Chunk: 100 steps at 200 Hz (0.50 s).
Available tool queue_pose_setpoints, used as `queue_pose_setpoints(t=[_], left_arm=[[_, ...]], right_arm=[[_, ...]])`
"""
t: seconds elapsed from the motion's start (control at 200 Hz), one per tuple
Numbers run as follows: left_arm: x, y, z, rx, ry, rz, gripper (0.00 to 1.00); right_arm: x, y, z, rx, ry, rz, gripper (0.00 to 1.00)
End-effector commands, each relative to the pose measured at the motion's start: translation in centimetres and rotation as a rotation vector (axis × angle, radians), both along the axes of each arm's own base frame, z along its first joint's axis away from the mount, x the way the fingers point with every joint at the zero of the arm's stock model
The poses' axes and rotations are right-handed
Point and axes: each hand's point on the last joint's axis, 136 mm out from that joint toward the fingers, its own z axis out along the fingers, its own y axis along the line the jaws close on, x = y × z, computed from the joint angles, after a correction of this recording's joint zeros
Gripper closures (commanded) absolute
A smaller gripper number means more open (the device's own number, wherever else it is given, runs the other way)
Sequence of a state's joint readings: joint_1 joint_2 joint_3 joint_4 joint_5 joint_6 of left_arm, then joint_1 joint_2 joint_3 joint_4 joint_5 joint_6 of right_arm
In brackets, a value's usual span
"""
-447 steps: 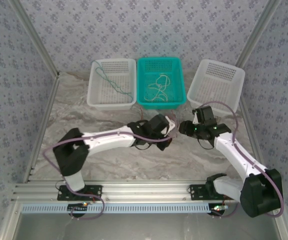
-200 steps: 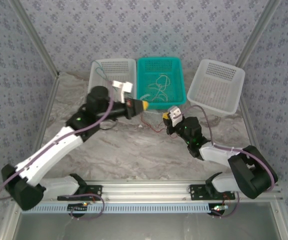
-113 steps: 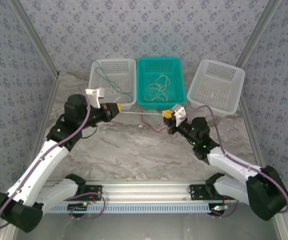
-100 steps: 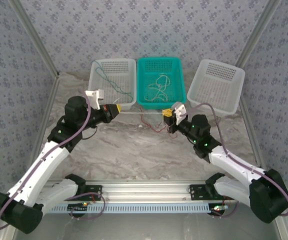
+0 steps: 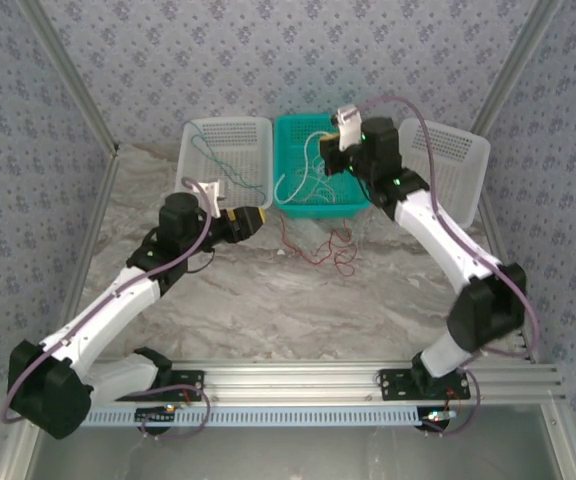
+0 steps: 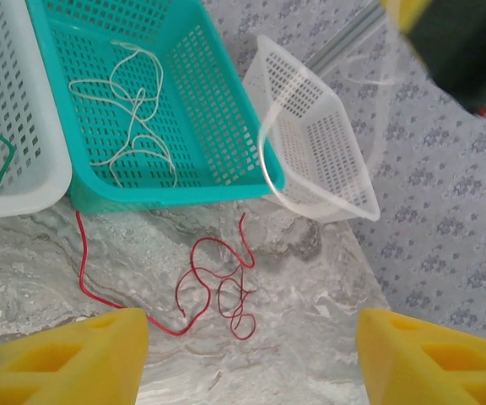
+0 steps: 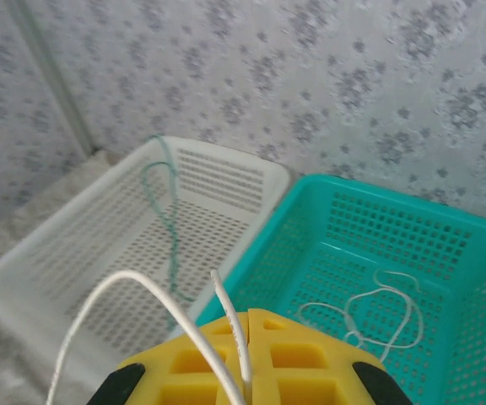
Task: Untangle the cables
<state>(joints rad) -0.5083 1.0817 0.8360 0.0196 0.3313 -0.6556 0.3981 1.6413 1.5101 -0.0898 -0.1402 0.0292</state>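
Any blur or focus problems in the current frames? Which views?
Left wrist: red cable sharp, yellow fingertips soft, dark shape top right smeared. Right wrist: whitish cable crisp up close, teal basket slightly soft. Top external: even light, no glare.

**Left arm** (image 5: 108, 305) and **right arm** (image 5: 438, 235): white tapered links joined by black cylindrical joint housings (image 5: 180, 216) (the bases (image 5: 40, 385) are black too). A purple cable (image 5: 420, 118) loops along each arm. Finger pads (image 6: 66, 359) are yellow foam with rectangular moulded recesses.
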Motion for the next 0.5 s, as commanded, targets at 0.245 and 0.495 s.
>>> queue_pose_setpoints(t=[0.245,0.495], left_arm=[[-4.8,3.0,2.0,0.067,-0.106,0.005,0.29],[-5.8,4.3,1.3,0.092,-0.098,0.037,0.28]], right_arm=[[11.4,-5.8,-10.0,-0.127,0.201,-0.294,1.0],[12.6,-5.6,-14.5,-0.144,0.374,-0.268,0.66]])
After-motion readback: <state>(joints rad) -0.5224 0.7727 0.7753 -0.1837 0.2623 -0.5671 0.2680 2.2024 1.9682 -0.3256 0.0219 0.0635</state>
